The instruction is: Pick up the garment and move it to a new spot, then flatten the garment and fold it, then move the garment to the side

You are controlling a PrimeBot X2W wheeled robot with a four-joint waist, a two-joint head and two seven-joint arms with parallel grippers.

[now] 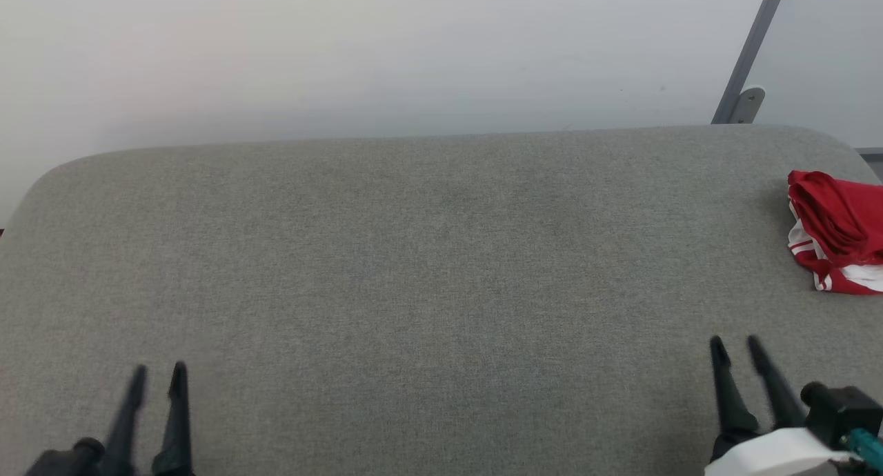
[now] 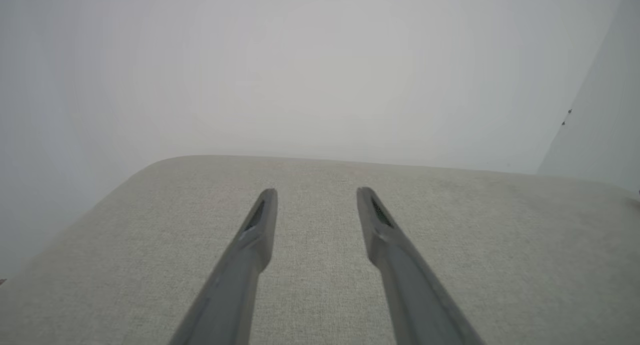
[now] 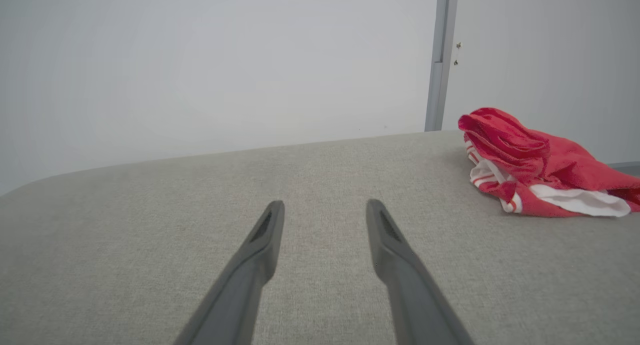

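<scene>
Head view first, the technician says — where is the garment (image 1: 838, 231)?

Me: At the right edge of the grey padded table (image 1: 441, 255), toward the far side, partly cut off by the picture's border. It lies bunched, with red folds heaped on top and a white sleeve and striped trim poking out on the near side. It is not spread flat, and I see no tidy fold in it.

Technician: Waiting, or put away?

Me: I can't settle that. A heap at the side fits a shirt left there for me to collect. It also fits one set aside after handling, if loosely.

Technician: And your grippers?

Me: Both sit at the near edge, my left gripper (image 1: 160, 369) toward the left corner and my right gripper (image 1: 735, 341) toward the right. Their fingers point at the far wall (image 1: 345, 48). I judge that this stance holds them off the cloth and leaves the broad middle of the pad between them. The right one is nearer the garment yet well apart from it — the shirt lies farther off and to its right.

Technician: How wide?

Me: Each pair of fingers stands parted, and bare grey fabric shows through the gap in both wrist views. They grasp nothing and touch no cloth. The tips are clear of the pad.
</scene>
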